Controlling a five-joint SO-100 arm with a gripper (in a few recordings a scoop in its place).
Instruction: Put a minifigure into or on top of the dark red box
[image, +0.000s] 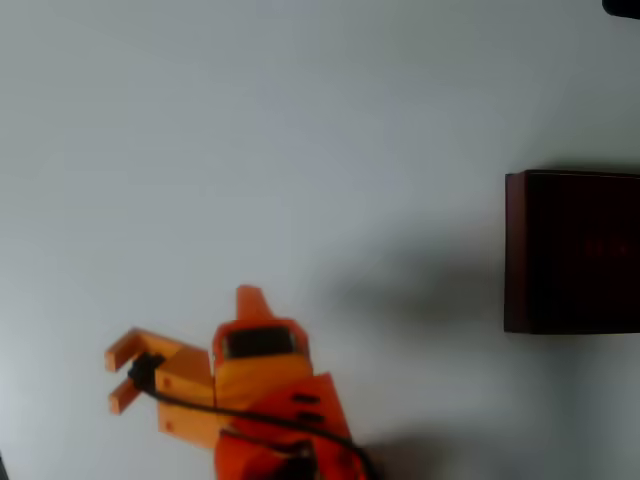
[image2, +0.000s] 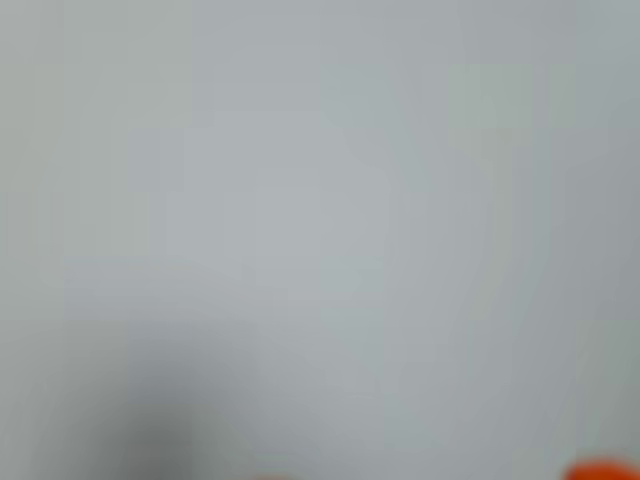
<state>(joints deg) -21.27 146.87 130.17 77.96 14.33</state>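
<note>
Surface (image: 300, 130) pale and bare across most of the overhead view; dark red box (image: 572, 252) at the right edge, cut off by the frame, faint red marks in its dark middle too blurred to read; orange tool (image: 118, 376) low at the left, well apart from the box, prongs spread and nothing between them; minifigure nowhere to be made out. Risk, as a judgement: searching blind over blank surface, or closing on nothing and carrying empty prongs to the box.

One dark red box (image: 572, 250), one orange arm (image: 262, 395), one white table (image: 250, 130).
</note>
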